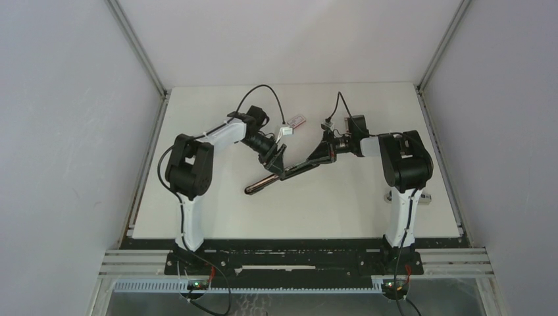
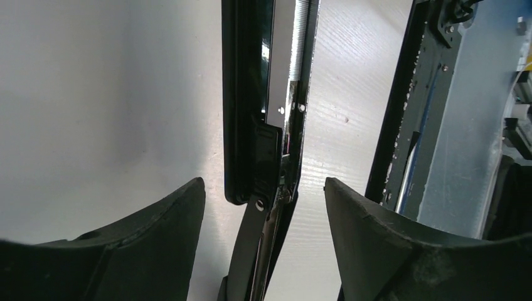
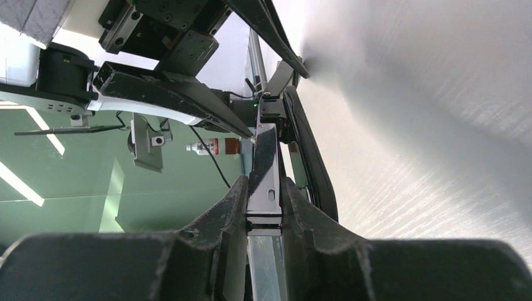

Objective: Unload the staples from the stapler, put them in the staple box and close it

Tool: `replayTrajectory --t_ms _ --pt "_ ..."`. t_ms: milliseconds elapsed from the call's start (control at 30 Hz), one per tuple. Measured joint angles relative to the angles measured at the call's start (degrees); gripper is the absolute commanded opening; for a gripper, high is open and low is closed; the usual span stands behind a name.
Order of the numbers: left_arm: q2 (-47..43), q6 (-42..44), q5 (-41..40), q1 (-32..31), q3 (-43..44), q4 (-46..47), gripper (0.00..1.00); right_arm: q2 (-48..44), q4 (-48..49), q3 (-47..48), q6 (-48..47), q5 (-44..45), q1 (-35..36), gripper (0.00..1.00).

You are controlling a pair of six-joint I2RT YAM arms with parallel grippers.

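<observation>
Lower centre, right gripper (image 3: 265, 188) pinching long slim black-and-silver metal stapler (image 1: 283, 174), left gripper (image 2: 263, 188) spread wide astride it, not touching, staples too small to discern.

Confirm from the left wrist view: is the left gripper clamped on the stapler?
No; the left gripper stands open, with a gap of bare table showing between each finger and the stapler.
</observation>
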Motion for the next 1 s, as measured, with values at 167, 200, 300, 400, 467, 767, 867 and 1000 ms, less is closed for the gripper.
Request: replayTrajectory --t_ms 167,200,300,400,467,767,867,1000 --pt "1.9 0.9 2.3 0.0 1.3 -2.3 0.71 -0.2 0.0 0.0 0.0 -0.5 0.3 0.00" --pt "2.2 1.1 3.0 0.0 1.5 -3.0 0.71 -0.3 0.0 0.0 0.0 -0.5 0.3 0.00" --pt "2.6 2.0 4.6 0.0 1.8 -4.5 0.70 -0.4 0.0 0.0 -0.1 -0.5 0.3 0.00" --pt "3.2 3.2 6.1 0.0 2.5 -6.3 0.68 -0.7 -0.1 0.0 -0.2 -0.9 0.4 0.00" --pt "4.0 4.5 7.0 0.0 3.5 -7.9 0.68 -0.9 -0.2 0.0 -0.3 -1.0 0.5 0.00" --pt "7.2 8.2 10.8 0.2 6.0 -13.9 0.66 -2.3 -0.3 0.0 -1.3 -0.9 1.3 0.00" --pt "7.6 8.7 11.1 0.2 6.0 -14.7 0.62 -2.3 -0.3 0.0 -1.4 -0.9 1.5 0.00" --pt "7.8 9.5 11.8 0.2 6.0 -15.5 0.61 -2.3 -0.5 0.0 -1.5 -1.4 1.5 0.00"
